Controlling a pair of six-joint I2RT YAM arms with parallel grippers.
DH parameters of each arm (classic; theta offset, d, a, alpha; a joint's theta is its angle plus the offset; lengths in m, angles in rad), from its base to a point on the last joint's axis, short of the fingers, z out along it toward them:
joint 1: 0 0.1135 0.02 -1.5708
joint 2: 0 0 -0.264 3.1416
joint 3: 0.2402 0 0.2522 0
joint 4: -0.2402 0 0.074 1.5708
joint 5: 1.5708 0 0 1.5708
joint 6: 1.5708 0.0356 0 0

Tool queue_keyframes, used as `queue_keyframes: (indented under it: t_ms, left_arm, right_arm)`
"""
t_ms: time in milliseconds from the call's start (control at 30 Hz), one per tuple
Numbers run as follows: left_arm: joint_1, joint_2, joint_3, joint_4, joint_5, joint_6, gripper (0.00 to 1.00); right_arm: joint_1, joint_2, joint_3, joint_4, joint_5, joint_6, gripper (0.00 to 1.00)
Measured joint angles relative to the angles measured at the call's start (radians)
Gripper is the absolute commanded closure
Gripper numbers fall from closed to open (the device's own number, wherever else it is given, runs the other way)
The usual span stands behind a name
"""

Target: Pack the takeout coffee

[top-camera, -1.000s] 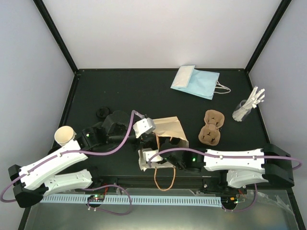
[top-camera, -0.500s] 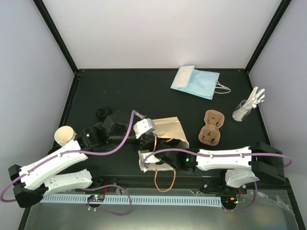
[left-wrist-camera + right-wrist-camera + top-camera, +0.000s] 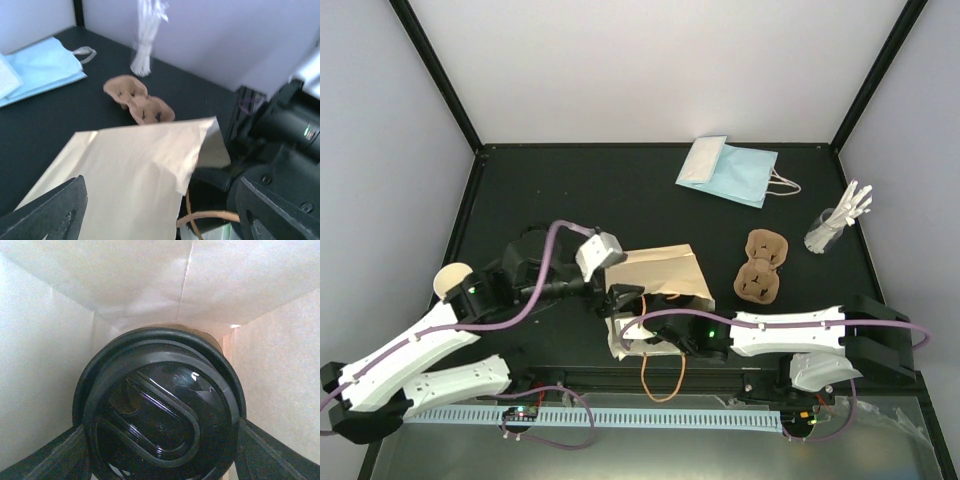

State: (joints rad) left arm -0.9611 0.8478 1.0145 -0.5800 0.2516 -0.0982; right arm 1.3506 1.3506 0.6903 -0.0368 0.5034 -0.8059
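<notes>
takeout coffee (image 3: 160,410) is inside the tan paper bag (image 3: 665,272), lid end facing the bag's mouth; only the round black lid (image 3: 150,390) shows, cup wall hidden behind it; bag paper closes round it on all sides in the right wrist view.

Handling, judged: light paper cup, thin wall that dents if squeezed; lid smooth plastic, could slip or pop off; may hold liquid, so keep tilting gentle; best hold is across the cup body just under the lid rim, not on the lid itself.

right pincer (image 3: 160,452) reaches in through the bag's mouth; its fingers (image 3: 45,455) sit wide on either side of the lid, grasping the coffee as far as the view shows; exact contact on the cup wall is hidden.

left pincer (image 3: 160,202) hovers just over the bag's upper panel, by the mouth's left edge; jaws spread wide, released, nothing between them.

bag lies on the dark worktop (image 3: 570,190); its orange handle loop (image 3: 662,378) trails out of the mouth toward the near edge; brown cup carrier (image 3: 762,266) right of the bag, apart; blue bag (image 3: 730,170) beyond the bag, well apart.
</notes>
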Motion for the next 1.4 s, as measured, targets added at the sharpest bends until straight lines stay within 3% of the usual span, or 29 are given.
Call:
queue_keyframes:
  t_ms: [67,133,333,533,633,700,867,1000,1400]
  left_arm:
    - [0.02,-0.023,0.035,-0.007,-0.023,-0.035,0.02]
    - [0.072,-0.039,0.079,-0.021,-0.039,-0.08,0.01]
    - [0.397,-0.01,0.155,-0.087,-0.04,-0.219,0.01]
    - [0.716,0.115,0.036,-0.045,0.159,-0.297,0.01]
    - [0.805,0.219,-0.034,0.002,0.227,-0.318,0.01]
    - [0.814,0.295,-0.043,0.02,0.247,-0.327,0.02]
    - [0.815,0.539,0.007,0.094,0.303,-0.34,0.17]
    - [0.801,0.721,0.052,0.142,0.326,-0.344,0.2]
    - [0.682,0.958,0.177,0.202,0.385,-0.329,0.3]
  right_arm:
    - [0.0,-0.005,-0.005,0.003,0.008,0.001,0.43]
    - [0.0,-0.013,-0.013,0.009,0.014,0.002,0.44]
    - [0.0,-0.032,-0.015,0.016,0.017,0.005,0.44]
    - [0.0,-0.045,-0.015,0.019,0.015,0.011,0.44]
    - [0.0,-0.045,-0.015,0.019,0.012,0.02,0.44]
    - [0.0,-0.047,-0.015,0.018,0.009,0.024,0.44]
    - [0.0,-0.055,-0.015,0.014,0.005,0.034,0.44]
    - [0.0,-0.054,-0.015,0.011,-0.003,0.042,0.44]
    - [-0.008,-0.034,-0.013,0.057,-0.01,0.029,0.44]
